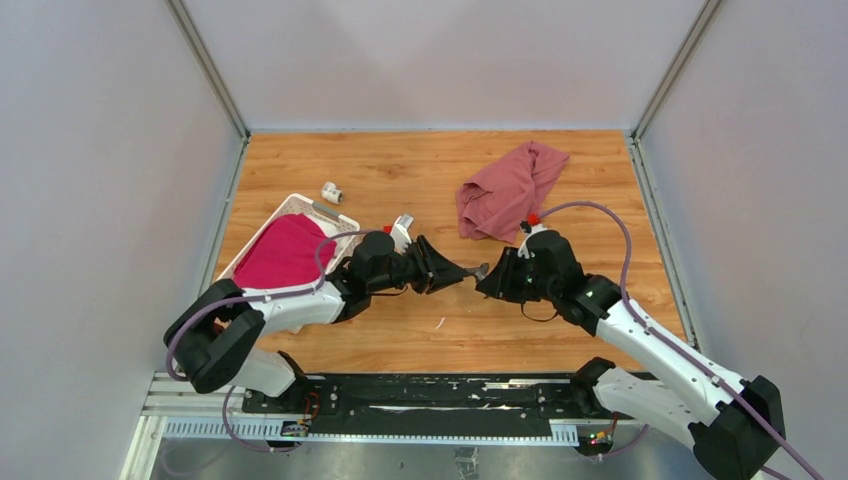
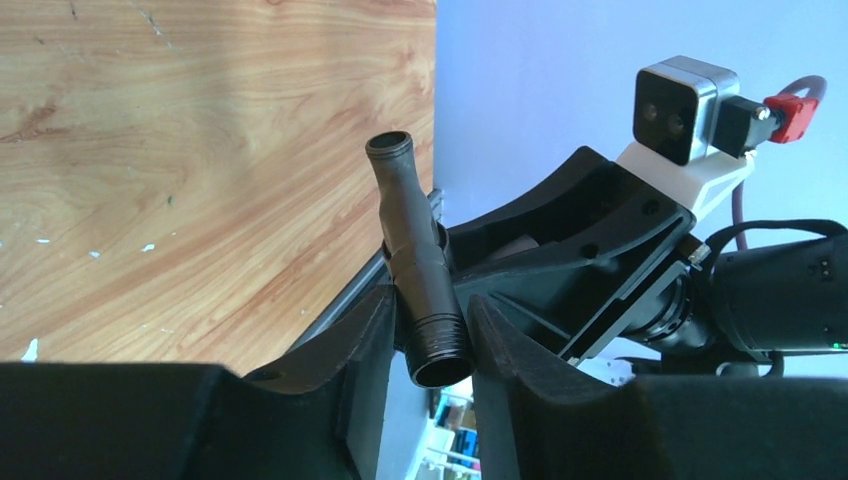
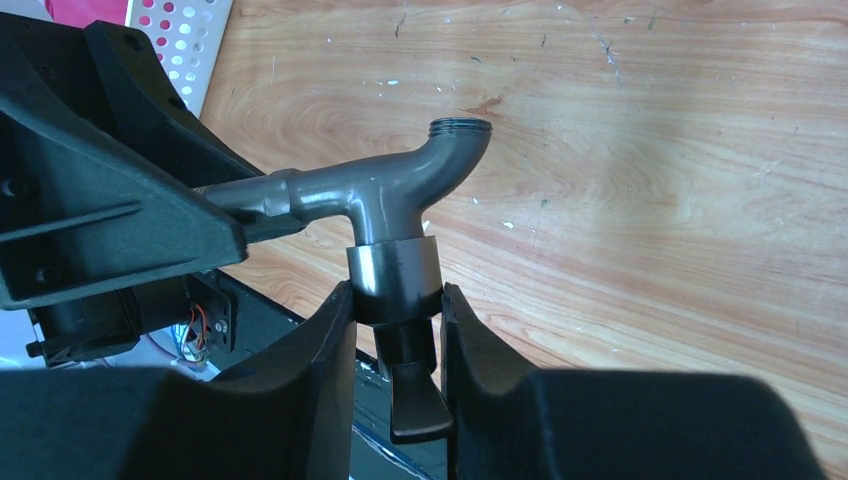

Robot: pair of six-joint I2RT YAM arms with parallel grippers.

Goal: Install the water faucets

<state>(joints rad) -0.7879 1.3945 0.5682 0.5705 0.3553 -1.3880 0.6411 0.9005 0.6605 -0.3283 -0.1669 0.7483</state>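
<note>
Nearest you, the two arm bases sit on the black mounting rail [image 1: 430, 395] at the near edge of the wooden table [image 1: 420, 160]. From there both arms reach to mid-table, where their tips meet on the dark grey tap [image 3: 385, 195], held above the wood. Your left gripper [image 2: 430, 345] is narrowed onto the tap's threaded end, a finger close against each side. Your right gripper [image 3: 395, 325] clamps the shiny collar under the tap's T-junction, with the handle hanging between its fingers. The white fitting [image 1: 331, 192] lies at the far left, just beyond the far corner of the white basket [image 1: 300, 203] holding magenta fabric [image 1: 285, 250]. The dusty-red cloth [image 1: 510, 190] lies crumpled at the far side, right of centre.
</note>
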